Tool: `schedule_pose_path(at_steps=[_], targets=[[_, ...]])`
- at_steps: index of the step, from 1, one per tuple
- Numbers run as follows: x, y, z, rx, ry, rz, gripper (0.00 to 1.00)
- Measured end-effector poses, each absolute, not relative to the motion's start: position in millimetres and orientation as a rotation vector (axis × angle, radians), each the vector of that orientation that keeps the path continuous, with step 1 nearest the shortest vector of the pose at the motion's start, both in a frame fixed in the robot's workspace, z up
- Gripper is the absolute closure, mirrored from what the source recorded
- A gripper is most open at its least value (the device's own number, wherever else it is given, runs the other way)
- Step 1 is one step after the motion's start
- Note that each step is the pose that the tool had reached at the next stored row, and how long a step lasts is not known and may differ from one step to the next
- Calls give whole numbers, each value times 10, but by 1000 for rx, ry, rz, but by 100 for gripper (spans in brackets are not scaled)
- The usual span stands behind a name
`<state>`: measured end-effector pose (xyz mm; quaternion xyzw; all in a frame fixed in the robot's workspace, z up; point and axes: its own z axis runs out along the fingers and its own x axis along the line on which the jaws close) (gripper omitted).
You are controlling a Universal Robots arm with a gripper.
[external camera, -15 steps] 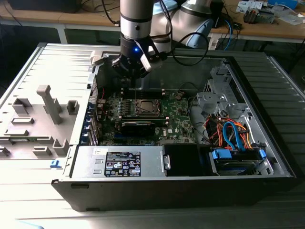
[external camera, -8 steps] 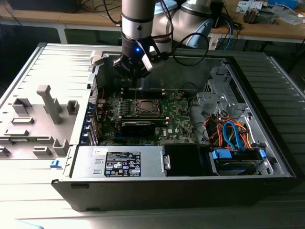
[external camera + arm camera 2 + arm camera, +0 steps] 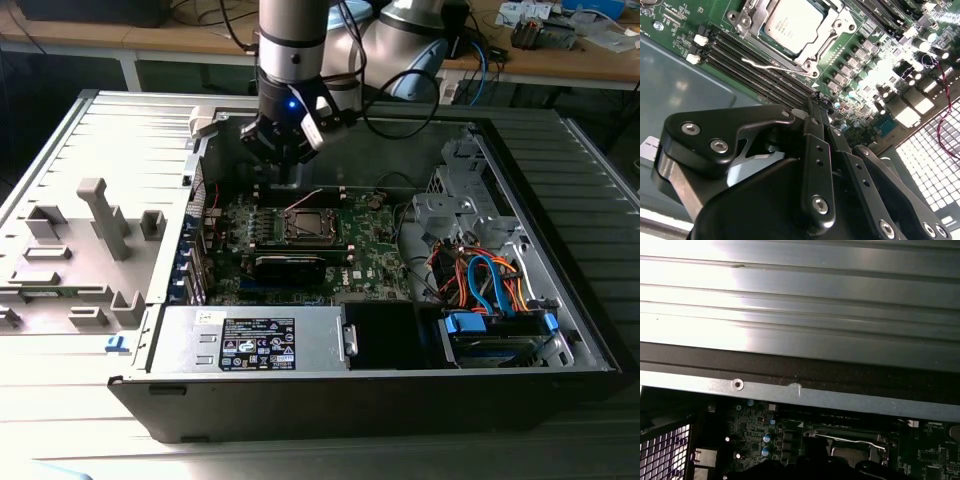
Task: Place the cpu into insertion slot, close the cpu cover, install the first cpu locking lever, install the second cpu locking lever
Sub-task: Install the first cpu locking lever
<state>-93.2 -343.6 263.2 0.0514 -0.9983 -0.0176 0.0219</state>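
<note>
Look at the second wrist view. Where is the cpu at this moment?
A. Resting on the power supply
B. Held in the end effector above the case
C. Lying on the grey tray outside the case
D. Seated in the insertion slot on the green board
D: in the second wrist view the silvery cpu sits inside the metal-rimmed insertion slot, with the end effector apart from it.

The cpu (image 3: 792,25) sits in the insertion slot (image 3: 826,42) — cpu cover (image 3: 812,59) down; tool (image 3: 816,107) nearby.
</note>
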Motion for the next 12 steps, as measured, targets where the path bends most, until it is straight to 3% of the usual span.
schedule_pose_path(at_steps=[12], targets=[[-883, -3436, 2567, 159, -3093, -46, 89]])
